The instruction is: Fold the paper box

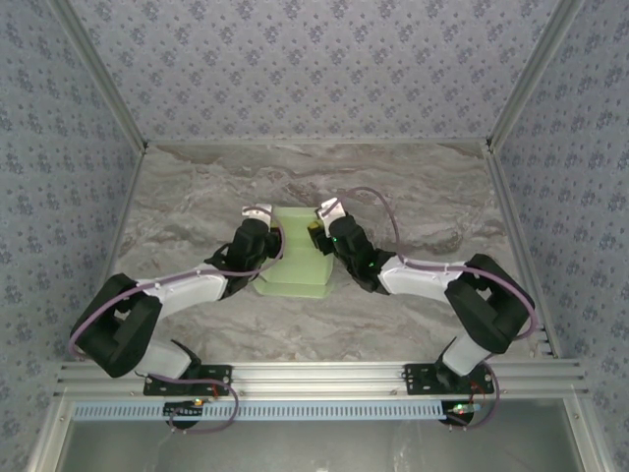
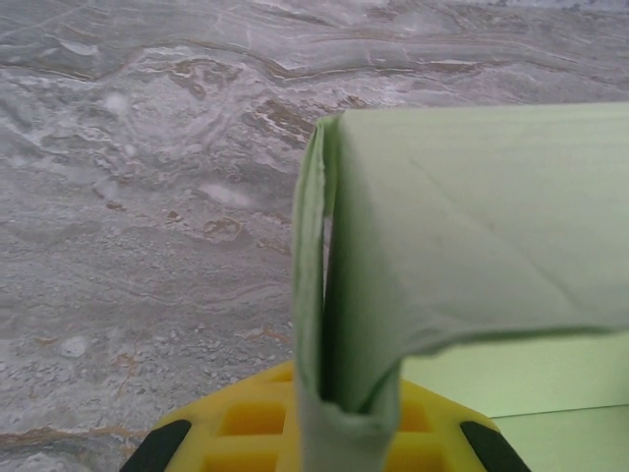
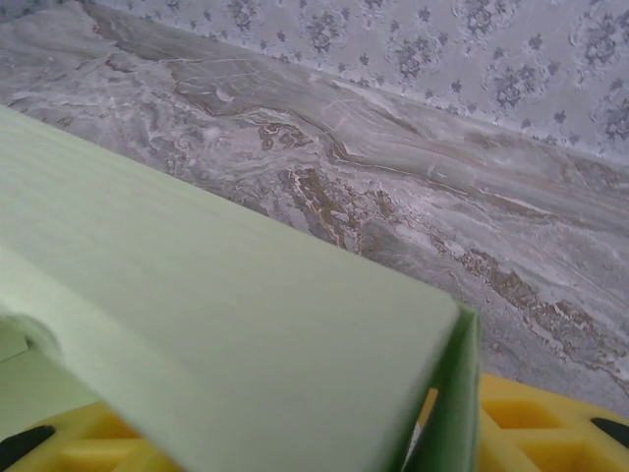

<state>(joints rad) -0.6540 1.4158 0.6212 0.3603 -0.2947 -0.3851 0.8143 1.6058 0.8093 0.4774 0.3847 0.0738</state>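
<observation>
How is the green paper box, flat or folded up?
Partly folded: the paper box has a flap standing up and bent over at a crease; another part lies flat on the table.

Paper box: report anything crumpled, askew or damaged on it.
The paper box is slightly worn where the left gripper pinches its doubled side wall: faint diagonal creases cross the panel and its lower edge runs wavy rather than straight. No tear shows, and nothing else stands out.
</observation>
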